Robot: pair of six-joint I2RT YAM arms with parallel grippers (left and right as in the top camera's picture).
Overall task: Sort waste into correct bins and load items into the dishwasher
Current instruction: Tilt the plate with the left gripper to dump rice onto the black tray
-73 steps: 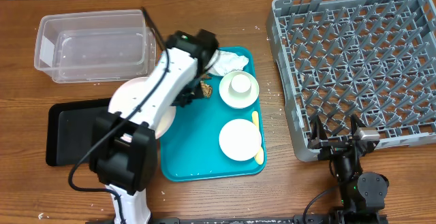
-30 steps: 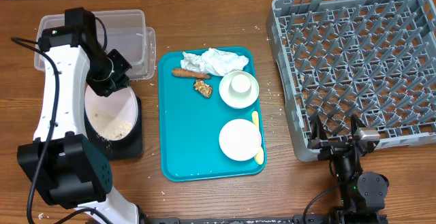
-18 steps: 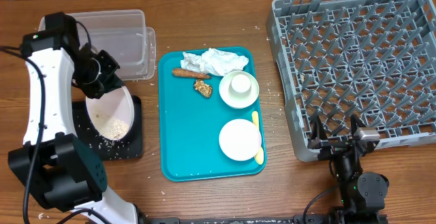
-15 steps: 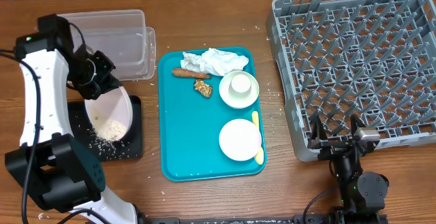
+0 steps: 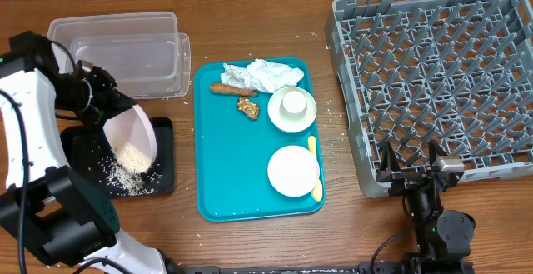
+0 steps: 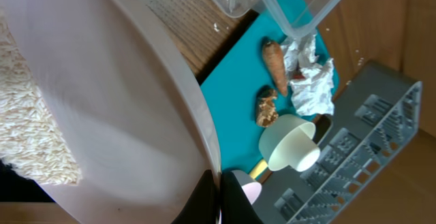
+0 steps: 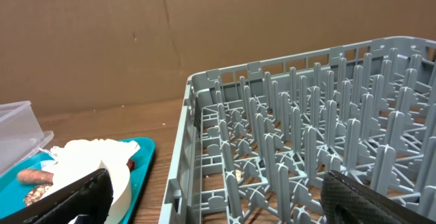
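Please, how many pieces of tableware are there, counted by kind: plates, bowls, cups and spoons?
Plates: 2, dinner plate and pink dish
Bowls: 1, white bowl
Cups: 1, small cup
Spoons: 1, yellow spoon
Total: 5

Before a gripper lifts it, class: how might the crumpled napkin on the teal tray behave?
The crumpled napkin looks thin and loosely bunched, so probably light and floppy. Its folds would likely squash when pinched; loose corners may droop.

Grey lattice rack; teal tray; pale pink plate; white rice; yellow spoon; black bin; brown wood-grain desk.
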